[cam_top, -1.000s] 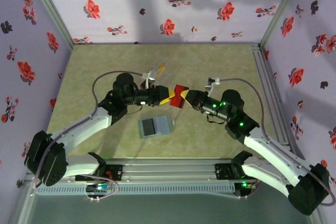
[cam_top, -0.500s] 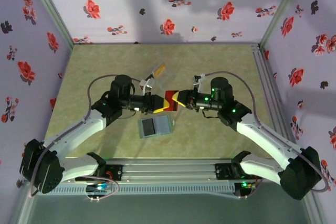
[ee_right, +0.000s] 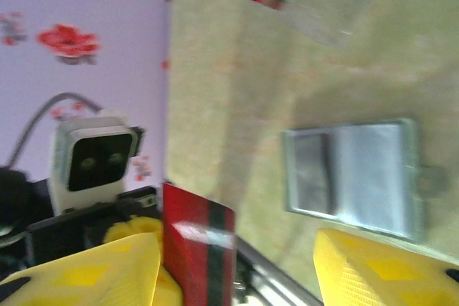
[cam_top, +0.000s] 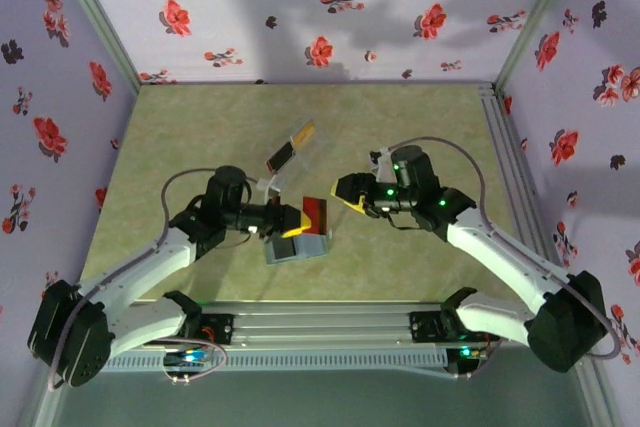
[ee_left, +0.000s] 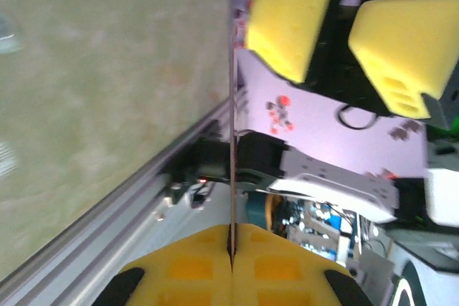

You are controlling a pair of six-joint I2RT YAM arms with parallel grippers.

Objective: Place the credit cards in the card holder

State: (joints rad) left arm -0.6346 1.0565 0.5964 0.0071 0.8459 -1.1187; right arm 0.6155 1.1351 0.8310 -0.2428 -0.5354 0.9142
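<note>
Setting: a robotics lab test cell, not a lived-in room. The work surface is a mottled green tabletop [cam_top: 200,117] boxed in by panels [cam_top: 330,7] covered in lilac floral paper. The panels are joined by bare aluminium corner posts [cam_top: 98,22]. Slotted aluminium rails [cam_top: 330,322] along the near edge carry the bases of the left arm [cam_top: 150,267] and right arm [cam_top: 500,257]. There is an exposed circuit board [cam_top: 190,355] with loose wiring, and green status lights are lit on the right arm.

No legible writing, number or brand on the red card [cam_top: 318,211] or the card holder [cam_top: 308,246]
</note>
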